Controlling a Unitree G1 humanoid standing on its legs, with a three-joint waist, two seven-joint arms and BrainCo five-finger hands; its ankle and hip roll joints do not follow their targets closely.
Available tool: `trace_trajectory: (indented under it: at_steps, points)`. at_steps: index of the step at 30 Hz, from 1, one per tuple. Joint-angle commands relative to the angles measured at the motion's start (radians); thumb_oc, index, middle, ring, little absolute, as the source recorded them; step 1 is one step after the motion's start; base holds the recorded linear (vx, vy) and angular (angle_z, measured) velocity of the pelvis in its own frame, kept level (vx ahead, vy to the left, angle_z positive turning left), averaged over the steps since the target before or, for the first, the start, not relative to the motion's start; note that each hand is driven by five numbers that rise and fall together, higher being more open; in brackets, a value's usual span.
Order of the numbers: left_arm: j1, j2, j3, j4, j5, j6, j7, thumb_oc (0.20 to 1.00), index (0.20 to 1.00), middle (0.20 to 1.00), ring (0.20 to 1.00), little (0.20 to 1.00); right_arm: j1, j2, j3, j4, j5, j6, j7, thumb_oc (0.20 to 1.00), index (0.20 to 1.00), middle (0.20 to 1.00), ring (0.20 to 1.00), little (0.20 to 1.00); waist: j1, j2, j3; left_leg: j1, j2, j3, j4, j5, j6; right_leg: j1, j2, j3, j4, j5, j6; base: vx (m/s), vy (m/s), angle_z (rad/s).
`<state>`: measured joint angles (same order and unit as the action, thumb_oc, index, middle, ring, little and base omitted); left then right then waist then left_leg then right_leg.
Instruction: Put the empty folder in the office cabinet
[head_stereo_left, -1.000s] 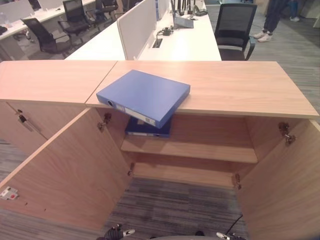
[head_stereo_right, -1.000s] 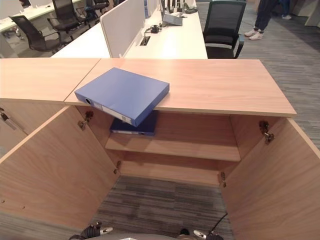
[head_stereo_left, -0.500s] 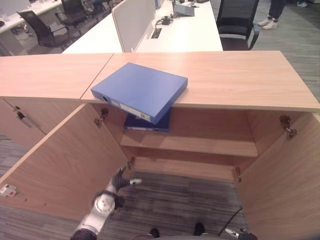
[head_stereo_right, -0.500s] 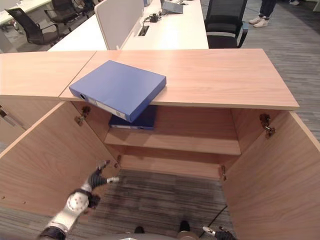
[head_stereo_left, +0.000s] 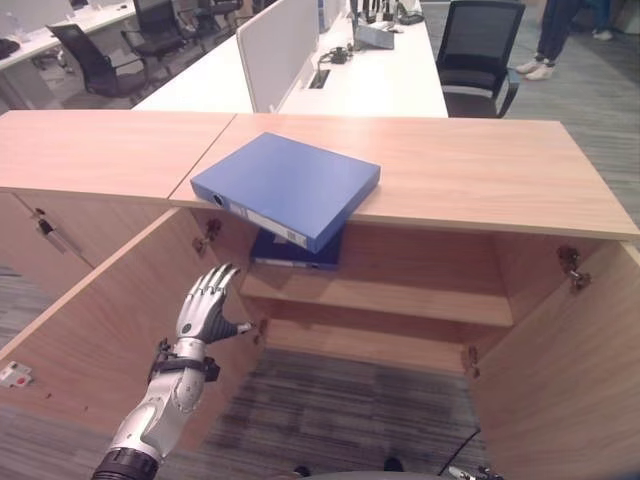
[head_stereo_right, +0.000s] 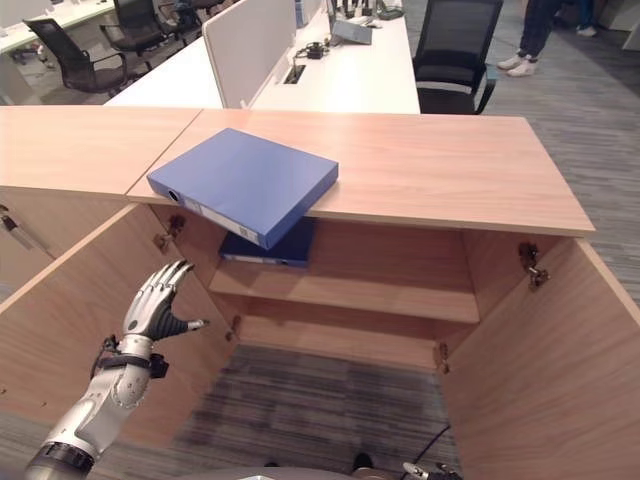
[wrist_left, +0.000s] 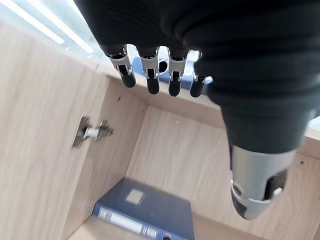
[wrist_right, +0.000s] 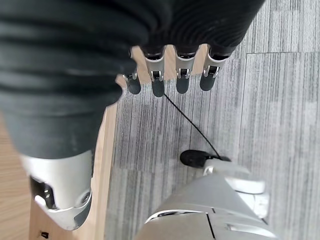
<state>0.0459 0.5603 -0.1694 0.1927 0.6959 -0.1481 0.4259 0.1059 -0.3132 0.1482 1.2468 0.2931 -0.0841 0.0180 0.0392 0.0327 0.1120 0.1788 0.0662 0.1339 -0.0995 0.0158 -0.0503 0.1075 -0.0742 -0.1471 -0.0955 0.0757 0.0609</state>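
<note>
2 blue folders | 1 lying flat on the cabinet top (head_stereo_left: 480, 175), overhanging its front edge: blue folder (head_stereo_left: 286, 188) | left hand (head_stereo_left: 208, 305) hovering below it, fingers spread, holding nothing, nearer | right hand (wrist_right: 170, 75) hanging relaxed | second folder (head_stereo_left: 295, 252) resting on the shelf.

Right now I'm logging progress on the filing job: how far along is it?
Done: both cabinet doors stand open. In hand: nothing yet. The left hand is raised with open fingers in front of the shelf, below the blue folder, which lies on the cabinet top, overhanging its front edge. The right hand hangs open over the floor. Left: grasp that folder and place it inside, where another folder already lies.
</note>
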Motion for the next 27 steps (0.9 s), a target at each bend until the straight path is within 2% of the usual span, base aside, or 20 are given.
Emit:
trace_trajectory:
  at_steps: [1,14,23,27]
  points:
    - [-0.063,0.042,0.063,-0.045,0.045,0.002,0.064,1.000,1.000,1.000,1.000,1.000,-0.051,0.011,0.021,0.009,0.012,-0.030,-0.014,1.000,1.000,1.000,1.000,1.000,-0.006,-0.017,0.017,0.010,0.020,-0.076,0.025,-0.057,-0.040,0.083,-0.019,0.001,0.028,-0.139,0.055,0.00,0.000,0.00]
    - [-0.152,0.131,0.076,-0.100,0.168,0.040,0.129,1.000,1.000,1.000,1.000,1.000,-0.038,0.014,0.033,0.013,0.006,-0.031,-0.011,1.000,1.000,1.000,1.000,1.000,-0.024,-0.016,0.004,0.029,0.019,-0.058,0.019,-0.066,-0.041,0.088,-0.017,0.016,0.025,-0.136,0.061,0.00,0.002,-0.03]
    - [-0.233,0.161,0.051,-0.105,0.159,0.038,0.135,1.000,1.000,1.000,1.000,1.000,-0.037,0.017,0.049,0.011,0.007,-0.031,-0.007,1.000,1.000,1.000,1.000,1.000,-0.038,-0.013,-0.003,0.037,0.018,-0.045,0.015,-0.070,-0.041,0.086,-0.017,0.029,0.023,-0.133,0.063,0.00,0.001,-0.01]
    - [-0.308,0.153,-0.007,-0.064,0.106,0.015,0.118,1.000,1.000,1.000,1.000,1.000,-0.036,0.012,0.061,0.010,0.003,-0.028,-0.004,1.000,1.000,1.000,1.000,1.000,-0.056,-0.010,-0.008,0.044,0.017,-0.036,0.012,-0.073,-0.040,0.084,-0.019,0.038,0.024,-0.130,0.066,0.00,0.000,0.00]
